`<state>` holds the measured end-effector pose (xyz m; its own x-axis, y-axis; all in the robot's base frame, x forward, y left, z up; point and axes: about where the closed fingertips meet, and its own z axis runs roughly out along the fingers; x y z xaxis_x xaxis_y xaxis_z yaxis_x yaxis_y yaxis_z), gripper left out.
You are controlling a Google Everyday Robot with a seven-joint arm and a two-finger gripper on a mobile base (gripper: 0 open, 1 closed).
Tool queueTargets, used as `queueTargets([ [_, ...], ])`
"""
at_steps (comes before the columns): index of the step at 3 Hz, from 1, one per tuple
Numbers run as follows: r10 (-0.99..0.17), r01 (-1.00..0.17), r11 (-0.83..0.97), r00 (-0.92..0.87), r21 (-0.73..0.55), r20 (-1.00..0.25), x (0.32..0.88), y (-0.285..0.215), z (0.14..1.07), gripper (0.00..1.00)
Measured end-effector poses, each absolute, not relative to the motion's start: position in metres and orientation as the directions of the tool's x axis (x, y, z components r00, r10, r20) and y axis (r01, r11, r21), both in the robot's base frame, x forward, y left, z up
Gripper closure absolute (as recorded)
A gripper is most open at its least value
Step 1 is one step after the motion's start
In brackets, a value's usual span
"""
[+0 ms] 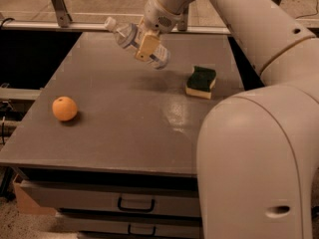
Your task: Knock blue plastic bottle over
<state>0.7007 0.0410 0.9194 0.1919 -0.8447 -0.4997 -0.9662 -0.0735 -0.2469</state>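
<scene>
Gripper [148,47] is held above the far half of the grey table [119,133], its fingers clamped on the blue plastic bottle [124,35]. The bottle is kept clear of the tabletop, tilted steeply, white cap pointed up-left. An orange [65,108] is seen near the left edge, and a green-and-yellow sponge [201,81] right of the gripper.

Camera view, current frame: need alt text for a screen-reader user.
The robot's gripper holds the blue plastic bottle tilted in the air over the far part of a grey table. An orange sits near the table's left edge, and a green-and-yellow sponge lies toward the right.
</scene>
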Motion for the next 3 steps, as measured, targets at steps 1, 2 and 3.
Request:
queueTargets([
  [1,-0.890,-0.958,-0.236,0.281,-0.165,-0.360,0.670,0.036,0.899,0.83],
  [2,-0.888,-0.934,-0.336,0.358,-0.123,-0.290,0.656,0.039,0.888,0.59],
  [3,-0.875,-0.914,-0.389,0.405,-0.112,-0.265,0.651,0.045,0.882,0.37],
])
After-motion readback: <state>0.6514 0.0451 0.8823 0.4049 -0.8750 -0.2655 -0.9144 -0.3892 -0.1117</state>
